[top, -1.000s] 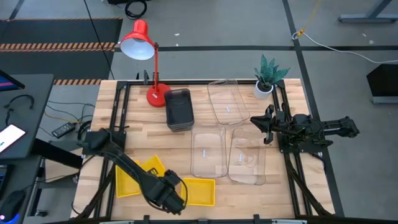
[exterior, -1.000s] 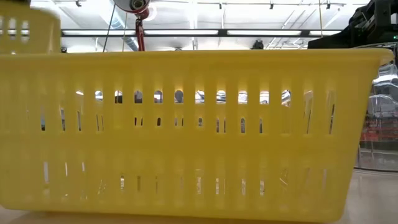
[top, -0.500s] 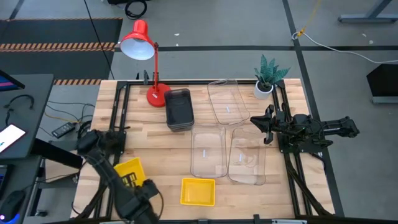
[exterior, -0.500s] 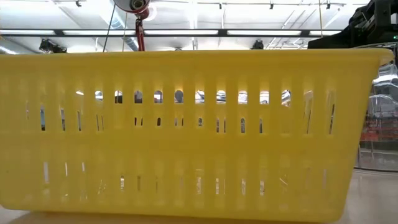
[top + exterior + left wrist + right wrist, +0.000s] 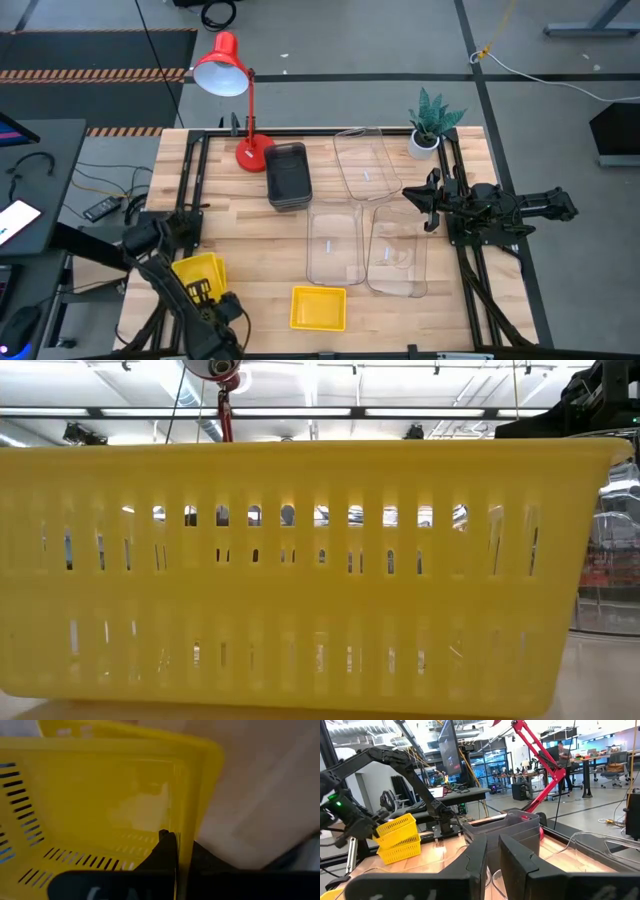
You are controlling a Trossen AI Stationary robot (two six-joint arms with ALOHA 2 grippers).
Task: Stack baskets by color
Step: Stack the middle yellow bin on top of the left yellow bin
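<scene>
My left gripper (image 5: 182, 851) is shut on a small yellow basket (image 5: 197, 272) at the table's near left. The right wrist view shows that basket (image 5: 395, 827) tilted just above a second yellow basket (image 5: 400, 851). A third yellow basket (image 5: 318, 308) stands on its base at the near edge and fills the low view (image 5: 320, 560). Dark grey baskets (image 5: 288, 175) sit stacked at the far middle. Three clear baskets (image 5: 365, 165), (image 5: 335, 243), (image 5: 398, 250) lie right of centre. My right gripper (image 5: 425, 200) waits at the right edge, open a little, holding nothing. My left gripper pinches one side wall of the yellow basket near its rim (image 5: 186, 832), with one finger (image 5: 165, 851) inside the basket and the other outside. The fingers slant down from the table's near side. The basket hangs tilted; whether it touches the yellow basket below I cannot tell.
A red desk lamp (image 5: 238, 100) stands at the far left beside the grey baskets. A small potted plant (image 5: 432, 125) stands at the far right corner. Bare wood (image 5: 250, 240) lies between the yellow baskets and the clear ones.
My left gripper has swung toward the table's left edge, carrying the yellow basket from near the front-middle basket to above the one at the left. The basket has turned as it went and has left the low view.
</scene>
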